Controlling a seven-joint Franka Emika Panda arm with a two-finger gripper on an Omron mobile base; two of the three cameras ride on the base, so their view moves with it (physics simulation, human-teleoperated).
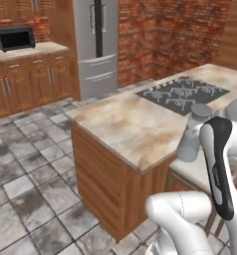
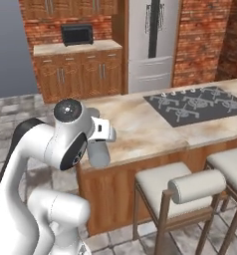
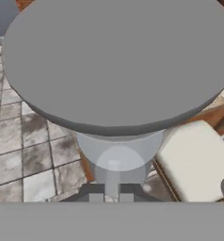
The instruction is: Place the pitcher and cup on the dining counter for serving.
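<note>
Two-finger gripper (image 3: 111, 196) clamped shut on the neck of the tall matte-grey cylinder pitcher (image 1: 192, 134), which hangs upright, long axis vertical, over the near edge of the beige marbled dining counter (image 1: 125, 124); grey tiled floor lies toward 9 o'clock, padded stool (image 2: 175, 191) at 4 o'clock.

No readable text, label, brand, number or sign appears on anything here except a small brand mark on the arm's black link.

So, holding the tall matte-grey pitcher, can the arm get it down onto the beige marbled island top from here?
Probably yes: the gripper is shut on the pitcher at the dining counter's near edge, with bare stone beside it.
</note>
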